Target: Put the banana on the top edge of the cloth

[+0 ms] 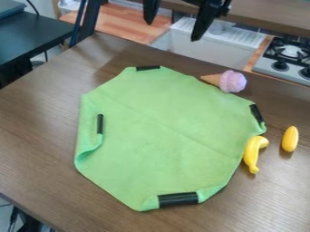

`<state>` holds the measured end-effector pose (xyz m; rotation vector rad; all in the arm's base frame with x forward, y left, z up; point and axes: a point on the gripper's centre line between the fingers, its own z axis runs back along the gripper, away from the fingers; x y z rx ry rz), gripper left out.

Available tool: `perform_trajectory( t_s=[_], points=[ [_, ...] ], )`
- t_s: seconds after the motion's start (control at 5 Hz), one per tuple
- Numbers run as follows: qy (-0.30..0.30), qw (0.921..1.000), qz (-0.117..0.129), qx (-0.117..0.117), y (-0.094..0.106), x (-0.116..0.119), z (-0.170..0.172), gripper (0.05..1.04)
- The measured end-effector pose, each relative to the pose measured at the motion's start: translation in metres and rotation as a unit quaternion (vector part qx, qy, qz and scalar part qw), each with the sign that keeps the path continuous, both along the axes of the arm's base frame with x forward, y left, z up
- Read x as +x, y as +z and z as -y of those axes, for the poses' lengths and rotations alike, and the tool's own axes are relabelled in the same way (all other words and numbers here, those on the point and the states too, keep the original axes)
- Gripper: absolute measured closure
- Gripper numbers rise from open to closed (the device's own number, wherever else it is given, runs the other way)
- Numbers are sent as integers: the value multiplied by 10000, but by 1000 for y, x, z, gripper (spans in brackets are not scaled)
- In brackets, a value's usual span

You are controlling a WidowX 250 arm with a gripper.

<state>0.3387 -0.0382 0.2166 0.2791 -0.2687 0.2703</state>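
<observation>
The black gripper (176, 28) hangs at the top edge of the view, above the far side of the table. Its two fingers stand wide apart with nothing between them. A green cloth (157, 136) lies over the middle of the table, its corners folded in and held with black tape. The curved yellow banana (254, 154) lies at the cloth's right edge, low on the right, well away from the gripper.
An ice cream cone toy (232, 81) lies at the cloth's upper right edge. Right of the banana is another yellow oval object (290, 139) on the brown table (36, 140). Beyond the table's far edge stand a stove (290, 54) and a white sink unit.
</observation>
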Motion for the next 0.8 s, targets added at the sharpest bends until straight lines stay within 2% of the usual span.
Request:
perform_trajectory(
  t_s=[0.2, 0.4, 0.6, 0.8],
  points=[
    [31, 9998, -196, 28, -13, 2, 1, 84],
    [57, 9983, -577, 33, -37, 1, 18, 84],
    [130, 9969, -776, 4, -53, 3, 27, 84],
    [67, 9974, -681, -239, -62, 9, 39, 84]
  ],
)
